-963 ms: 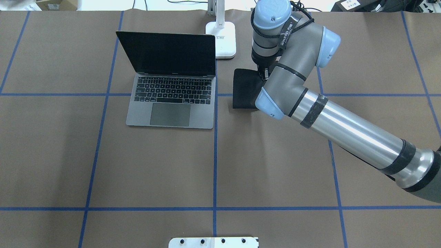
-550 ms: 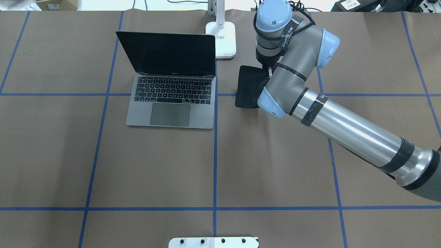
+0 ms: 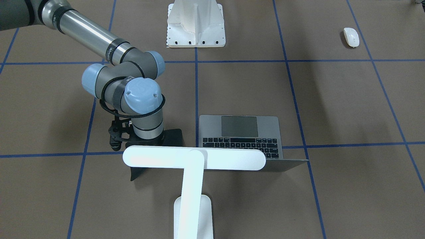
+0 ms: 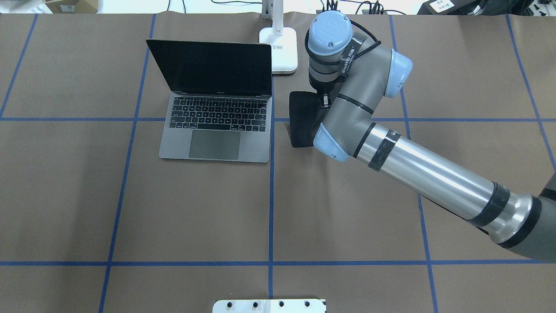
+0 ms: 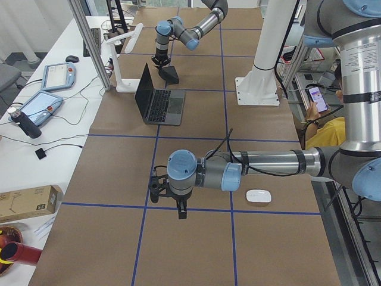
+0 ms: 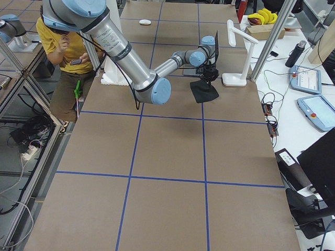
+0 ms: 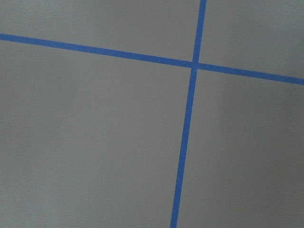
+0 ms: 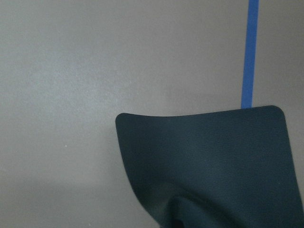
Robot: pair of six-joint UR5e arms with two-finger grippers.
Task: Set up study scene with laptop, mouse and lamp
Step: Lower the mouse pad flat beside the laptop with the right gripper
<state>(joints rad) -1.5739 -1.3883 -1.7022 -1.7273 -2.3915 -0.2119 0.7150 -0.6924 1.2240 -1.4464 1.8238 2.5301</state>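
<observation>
Right fingers pinch the black mat just beside the open laptop, lamp behind them; the mouse lies well apart near the left fingers, whose state I cannot tell.

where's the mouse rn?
Front-facing view, upper right: the mouse lies on the robot's left side, level with the white pedestal, far from the laptop. Overhead view doesn't show it.

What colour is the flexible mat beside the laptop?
Black. The mat shows best in the right wrist-mounted view.
</observation>
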